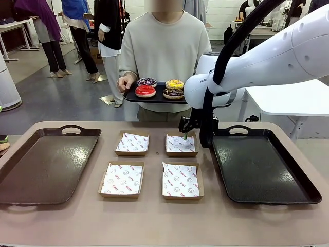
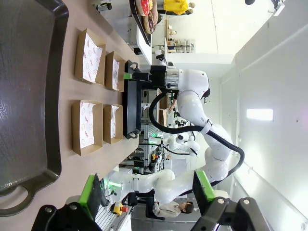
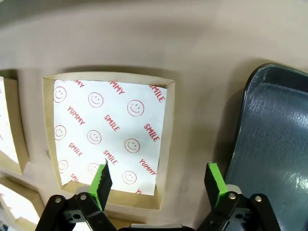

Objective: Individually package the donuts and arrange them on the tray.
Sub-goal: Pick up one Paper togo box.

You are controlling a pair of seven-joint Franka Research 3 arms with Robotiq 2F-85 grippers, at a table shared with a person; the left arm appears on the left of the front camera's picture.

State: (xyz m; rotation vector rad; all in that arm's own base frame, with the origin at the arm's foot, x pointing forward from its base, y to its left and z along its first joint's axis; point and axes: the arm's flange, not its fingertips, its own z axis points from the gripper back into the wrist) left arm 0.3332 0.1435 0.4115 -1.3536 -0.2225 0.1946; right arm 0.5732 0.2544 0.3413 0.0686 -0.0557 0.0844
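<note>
Across the table a person holds a small black tray (image 1: 131, 96) carrying the donuts: red (image 1: 145, 91), purple-iced (image 1: 146, 82), yellow (image 1: 175, 84) and chocolate (image 1: 173, 93). Several brown boxes lined with printed paper lie mid-table. My right gripper (image 1: 186, 135) hangs open just above the far right box (image 1: 181, 144). In the right wrist view this gripper (image 3: 159, 185) has nothing between its jaws and straddles that box's (image 3: 108, 137) edge nearest the dark tray (image 3: 279, 144). My left gripper (image 2: 148, 190) is open and empty, off beyond the left tray (image 2: 29, 86).
A large dark tray (image 1: 46, 164) sits on the table's left and another (image 1: 262, 172) on its right. The other boxes (image 1: 132, 143) (image 1: 122, 179) (image 1: 181, 180) lie between them. Bare table runs along the near edge. Other people stand far behind.
</note>
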